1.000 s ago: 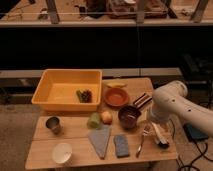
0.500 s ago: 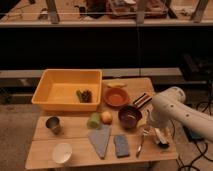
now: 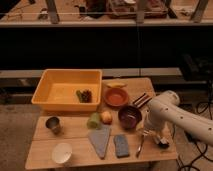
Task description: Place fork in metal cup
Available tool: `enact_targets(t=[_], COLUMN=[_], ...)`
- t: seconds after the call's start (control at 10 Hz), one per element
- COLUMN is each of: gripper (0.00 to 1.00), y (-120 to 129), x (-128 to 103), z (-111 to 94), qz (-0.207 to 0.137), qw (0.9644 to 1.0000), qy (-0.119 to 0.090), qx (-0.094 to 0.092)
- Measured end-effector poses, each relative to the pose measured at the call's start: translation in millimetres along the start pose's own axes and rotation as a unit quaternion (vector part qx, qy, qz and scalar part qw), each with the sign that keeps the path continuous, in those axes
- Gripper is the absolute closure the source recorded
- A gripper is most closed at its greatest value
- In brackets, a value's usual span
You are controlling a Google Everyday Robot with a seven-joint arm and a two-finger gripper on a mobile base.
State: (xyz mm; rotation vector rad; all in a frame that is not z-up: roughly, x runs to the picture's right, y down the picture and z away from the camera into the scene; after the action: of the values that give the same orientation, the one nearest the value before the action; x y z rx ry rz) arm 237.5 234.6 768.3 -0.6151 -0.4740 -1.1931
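The slim silver fork [image 3: 140, 144] lies on the wooden table [image 3: 75, 131] near the front right, just right of the blue sponge [image 3: 121, 145]. The small grey metal cup [image 3: 53, 124] stands upright at the table's left side, far from the fork. My white arm [image 3: 167, 112] reaches in from the right. My gripper [image 3: 149, 133] points down just above and to the right of the fork's upper end, beside the dark red bowl [image 3: 130, 116]. It holds nothing that I can see.
A yellow tub [image 3: 50, 95] holding dark items sits at the back left. An orange bowl [image 3: 116, 96], a green fruit [image 3: 94, 120], a peach [image 3: 106, 117], a grey cloth [image 3: 100, 140], a white cup [image 3: 62, 152] and a black-headed brush [image 3: 162, 143] share the table.
My arm has moved a little left and down, bringing the gripper closer to the fork. The objects on the table have not moved.
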Motion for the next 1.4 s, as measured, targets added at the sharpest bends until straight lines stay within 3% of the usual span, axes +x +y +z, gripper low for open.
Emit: enact_targets(t=[0.2,0.8,1.4], gripper=[0.48,0.48,0.48], y=[0,-10,-18], x=[0,-11,-19], z=[8,30,46], qz=[0.000,-0.019,-0.029], qw=[1.0000,0.9996,0.9994], qy=[-0.006,-0.017,-0.017], qx=[-0.004,-0.013,-0.004])
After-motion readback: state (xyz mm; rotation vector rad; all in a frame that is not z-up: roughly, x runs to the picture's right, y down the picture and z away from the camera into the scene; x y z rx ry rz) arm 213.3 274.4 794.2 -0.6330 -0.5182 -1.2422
